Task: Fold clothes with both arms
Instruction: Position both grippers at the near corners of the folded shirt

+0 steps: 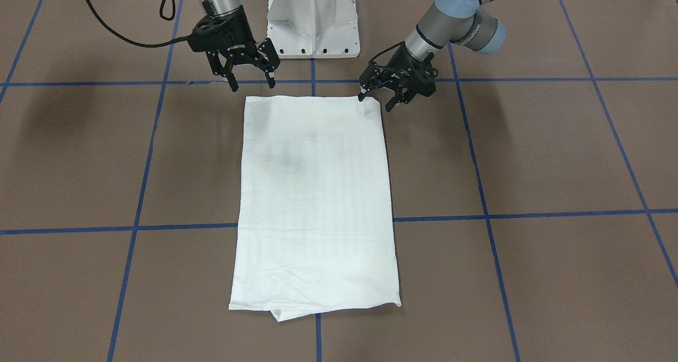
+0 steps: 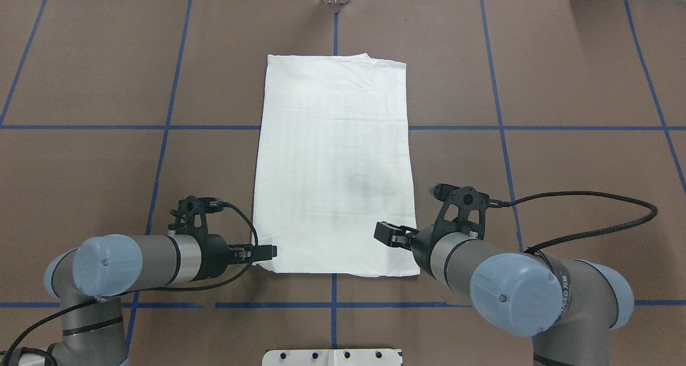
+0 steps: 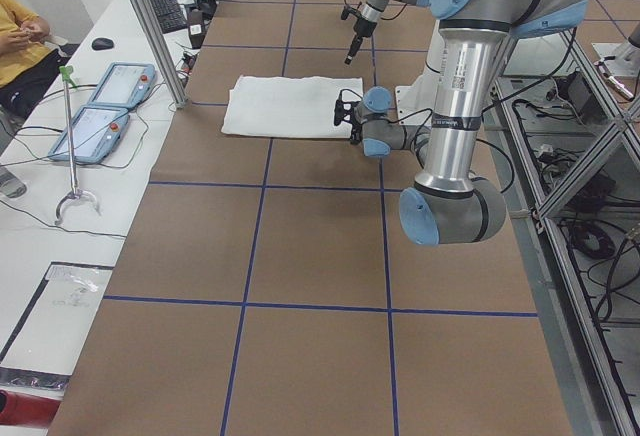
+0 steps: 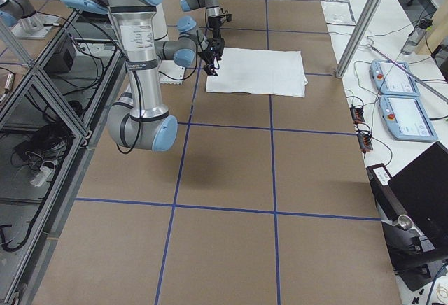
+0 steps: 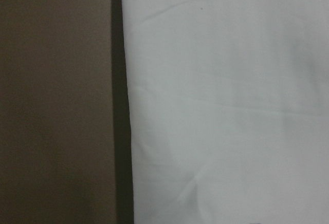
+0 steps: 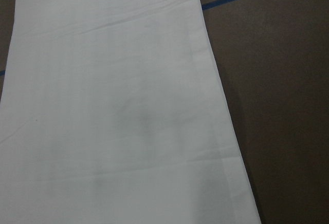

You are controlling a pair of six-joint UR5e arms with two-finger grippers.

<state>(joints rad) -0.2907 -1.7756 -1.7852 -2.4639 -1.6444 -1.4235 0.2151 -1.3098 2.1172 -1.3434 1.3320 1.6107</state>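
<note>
Lying flat down the middle of the table (image 1: pixel 556 155), the white T-shirt (image 1: pixel 315 203) is already a long, narrow rectangle with no sleeve showing, and its print is only a grey shadow through the cloth. One short edge sits close to the robot's edge of the table, just in front of the white pedestal (image 1: pixel 312 23). The other reaches toward the operators' edge. The left gripper (image 1: pixel 377 101) is down at the shirt's near corner on its own side, jaws apart, one fingertip touching the hem. The right gripper (image 1: pixel 252 85) hangs just off the opposite near corner — jaws also spread, clear of the cloth.

The step in hand looks like pinching both near corners to carry that short edge over onto the far one. To do it well, each lower finger should slide under all the layers, not just the top one, and both jaws should close together. Lifting level and travelling in step should keep the fold line straight — an uneven pull would likely skew the rectangle.
</note>
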